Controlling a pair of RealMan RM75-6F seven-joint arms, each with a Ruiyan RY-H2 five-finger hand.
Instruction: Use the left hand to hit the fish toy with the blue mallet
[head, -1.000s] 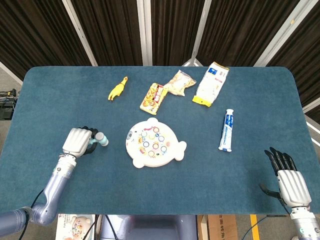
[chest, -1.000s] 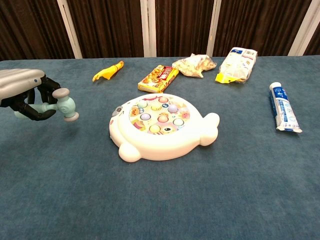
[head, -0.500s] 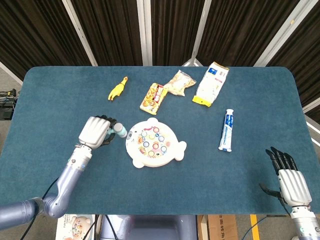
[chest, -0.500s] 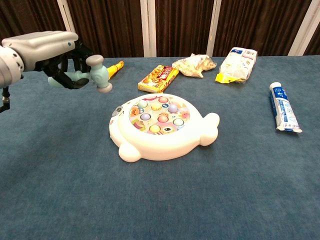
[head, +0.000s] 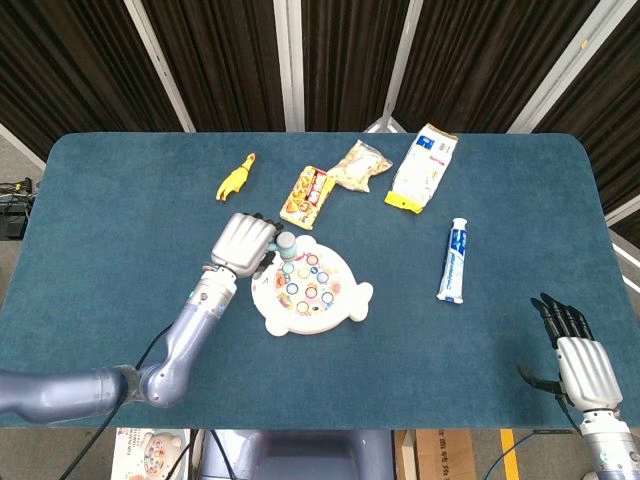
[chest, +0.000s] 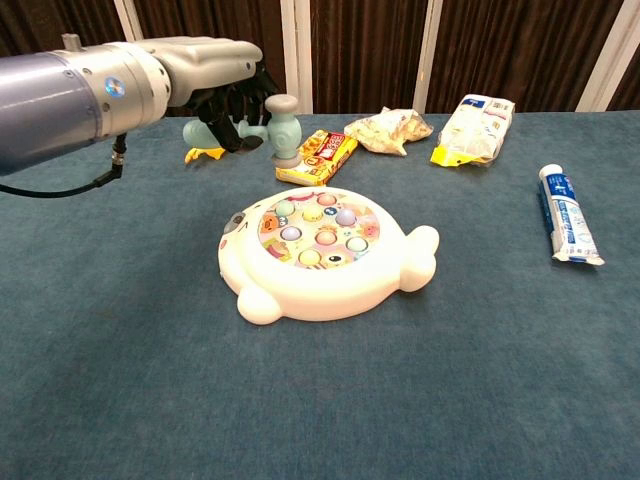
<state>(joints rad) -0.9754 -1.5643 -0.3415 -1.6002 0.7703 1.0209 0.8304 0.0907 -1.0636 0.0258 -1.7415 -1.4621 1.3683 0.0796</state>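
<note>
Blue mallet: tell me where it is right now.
The blue mallet is gripped by the left hand, raised above the fish toy's far-left edge, in front of the yellow snack box.

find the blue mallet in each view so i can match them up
Head view: blue mallet left of centre, gripped by the left hand, at the fish toy's upper-left edge.
Chest view: blue mallet upper left of centre, above the fish toy.
Shared landmark: fish toy.

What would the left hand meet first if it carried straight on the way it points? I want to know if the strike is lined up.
Probably the fish toy. The left hand holds the blue mallet with its head raised above the toy's far-left rim; the height of the gap is unclear.
</note>
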